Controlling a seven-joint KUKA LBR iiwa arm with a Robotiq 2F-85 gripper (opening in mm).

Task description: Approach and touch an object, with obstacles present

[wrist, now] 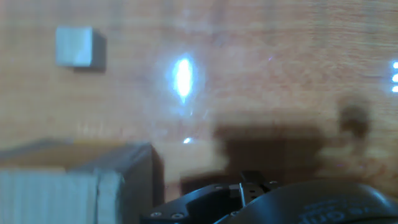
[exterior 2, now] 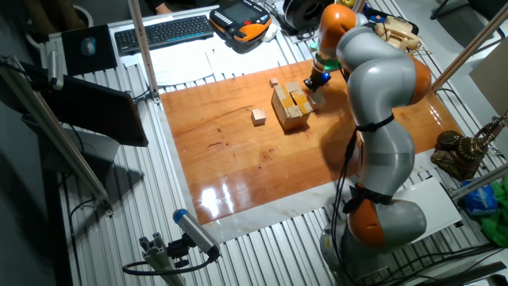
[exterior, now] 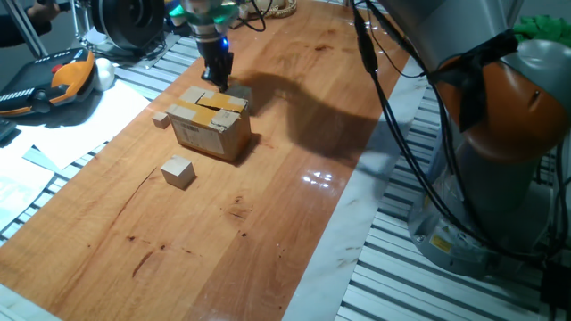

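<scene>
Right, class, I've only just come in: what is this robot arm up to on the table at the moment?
The arm has its hand lowered at the far end of a cardboard box on the wooden table, close to a small block lying just behind the box. Whether it touches the block cannot be told. Two more small blocks sit apart: one beside the box, one nearer the camera. The hand holds nothing visible.

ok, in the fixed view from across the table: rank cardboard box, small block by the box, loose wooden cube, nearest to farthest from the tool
1. cardboard box: just below the tool, almost under it.
2. small block: beside the box's left end.
3. wooden cube: alone on the table, past the box toward the camera.
</scene>
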